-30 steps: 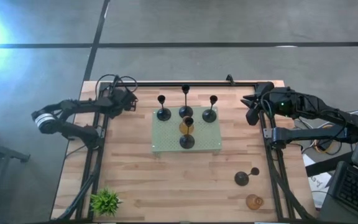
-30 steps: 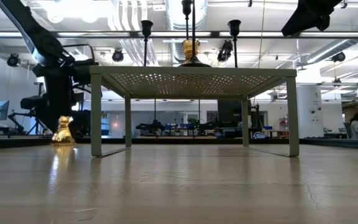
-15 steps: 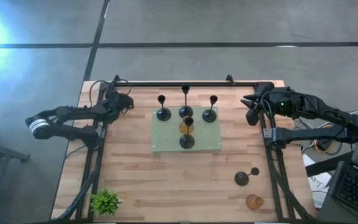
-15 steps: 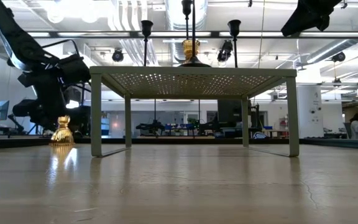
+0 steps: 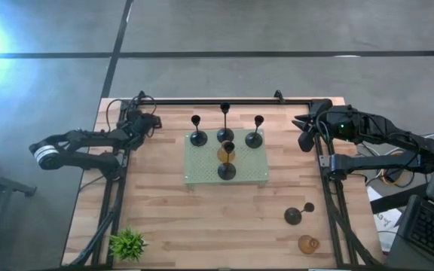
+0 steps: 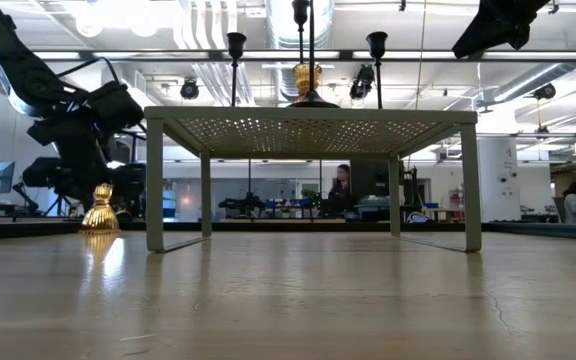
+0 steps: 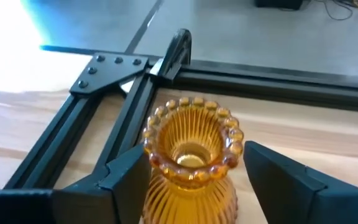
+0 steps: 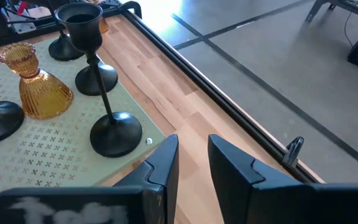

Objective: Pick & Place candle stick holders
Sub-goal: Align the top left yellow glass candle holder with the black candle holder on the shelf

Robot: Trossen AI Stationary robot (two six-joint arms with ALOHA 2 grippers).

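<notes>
1. The left tool (image 7: 185, 186) sits at the tabletop's (image 5: 202, 218) far left corner, its fingers apart on either side of an amber holder (image 7: 191, 162) that stands upright on the wood; whether they touch it cannot be told.
2. The right tool (image 8: 191, 165) hangs above the far right edge, its fingers a narrow gap apart and holding nothing.
3. The pale green perforated mat (image 5: 202, 173) stands mid-tabletop on legs.
4. On the mat stand four black holders (image 5: 225, 135), three in a far row and one nearer, with an amber one (image 5: 224, 153) between.
5. Near the right front corner, a black holder (image 5: 294, 216) and an amber holder (image 5: 307, 244) rest on the wood.
6. A small green plant (image 5: 127, 243) occupies the left front corner.
</notes>
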